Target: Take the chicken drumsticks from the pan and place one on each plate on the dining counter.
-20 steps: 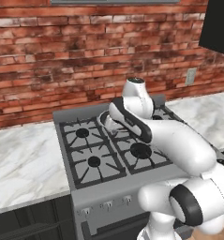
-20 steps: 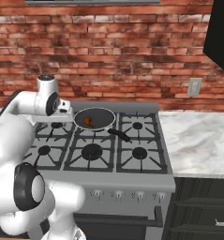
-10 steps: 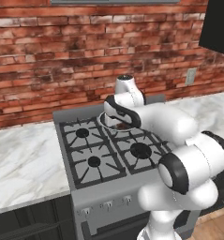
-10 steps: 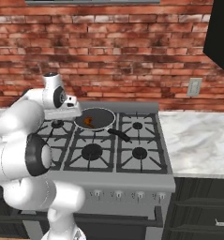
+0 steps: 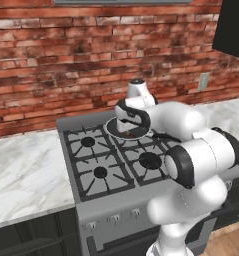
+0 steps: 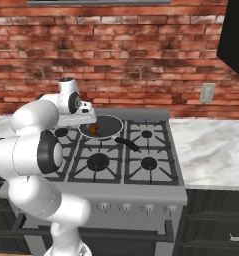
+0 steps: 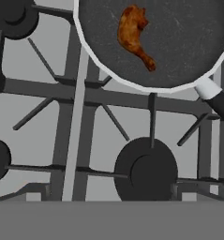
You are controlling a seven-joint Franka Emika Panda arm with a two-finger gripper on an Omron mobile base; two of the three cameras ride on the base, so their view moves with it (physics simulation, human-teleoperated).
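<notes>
The pan (image 6: 109, 121) sits on the stove's rear burner, silvery rim, dark inside, with its black handle (image 6: 128, 145) pointing to the right and slightly forward. One orange-brown chicken drumstick (image 7: 133, 32) lies in the pan (image 7: 188, 42), also seen as a small reddish shape (image 6: 94, 130). My gripper (image 6: 85, 122) hovers just above the pan's left rim, open and holding nothing. From the left base view the gripper (image 5: 133, 126) hangs over the pan (image 5: 113, 131). The plates and the dining counter are out of view.
A grey gas stove (image 5: 98, 172) with black grates and several burners stands against a red brick wall (image 6: 141, 60). Marble counters flank it (image 5: 26, 170) (image 6: 211, 150). A dark cabinet (image 6: 236, 35) hangs at the upper right.
The arm has swung the hand sideways over the stove to the pan and bent its elbow outward. The jaws stayed open; the pan and the drumstick have not moved.
</notes>
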